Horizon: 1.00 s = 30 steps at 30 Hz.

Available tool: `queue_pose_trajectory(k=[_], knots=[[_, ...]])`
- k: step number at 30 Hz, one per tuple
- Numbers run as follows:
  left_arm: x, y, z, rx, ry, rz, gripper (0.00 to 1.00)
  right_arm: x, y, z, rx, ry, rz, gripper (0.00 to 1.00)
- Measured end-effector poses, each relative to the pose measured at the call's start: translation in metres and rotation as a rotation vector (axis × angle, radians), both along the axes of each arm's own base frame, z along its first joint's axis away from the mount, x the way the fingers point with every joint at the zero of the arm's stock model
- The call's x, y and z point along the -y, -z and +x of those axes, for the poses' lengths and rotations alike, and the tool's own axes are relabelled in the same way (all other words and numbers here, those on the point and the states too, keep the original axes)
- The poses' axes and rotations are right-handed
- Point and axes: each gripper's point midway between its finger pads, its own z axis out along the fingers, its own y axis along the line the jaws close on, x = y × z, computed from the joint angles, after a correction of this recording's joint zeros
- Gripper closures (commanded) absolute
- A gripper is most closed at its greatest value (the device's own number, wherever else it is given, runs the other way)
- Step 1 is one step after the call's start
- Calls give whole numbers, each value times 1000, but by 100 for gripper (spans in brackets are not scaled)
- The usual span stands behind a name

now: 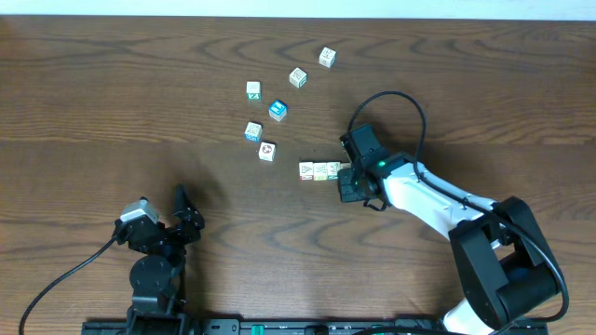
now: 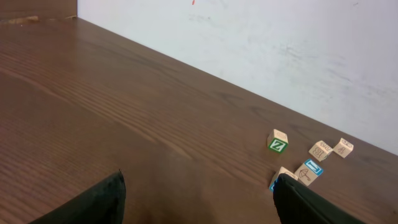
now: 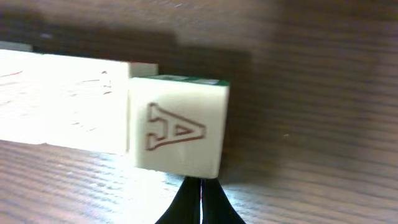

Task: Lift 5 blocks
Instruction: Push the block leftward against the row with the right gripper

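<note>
Near the middle of the desk [image 1: 112, 112], a short row of blocks [image 1: 319, 170] lies end to end. The right gripper [image 3: 199, 206], fingers pressed together and holding nothing, sits with its tip against the end block marked A [image 3: 180, 130]. This looks like the lining-up step, with nothing off the wood yet. Next, a loose cube, perhaps the nearby red-ring block [image 1: 267, 150], needs nudging into line. The left gripper [image 1: 186, 209] rests wide open and empty, well apart.
</note>
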Motion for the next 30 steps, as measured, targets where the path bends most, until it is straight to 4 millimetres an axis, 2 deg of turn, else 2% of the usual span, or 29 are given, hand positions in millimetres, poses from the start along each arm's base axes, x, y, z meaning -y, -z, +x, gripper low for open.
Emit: queue_pose_trajectory(k=[21,26,30], knots=[[0,0,0,0,0,0,23,-5,-3,9,50,3,4,99],[0,0,0,0,0,0,23,-5,-3,7,40,2,5,99],[0,0,0,0,0,0,24,1,1,-2,-1,2,-21,99]])
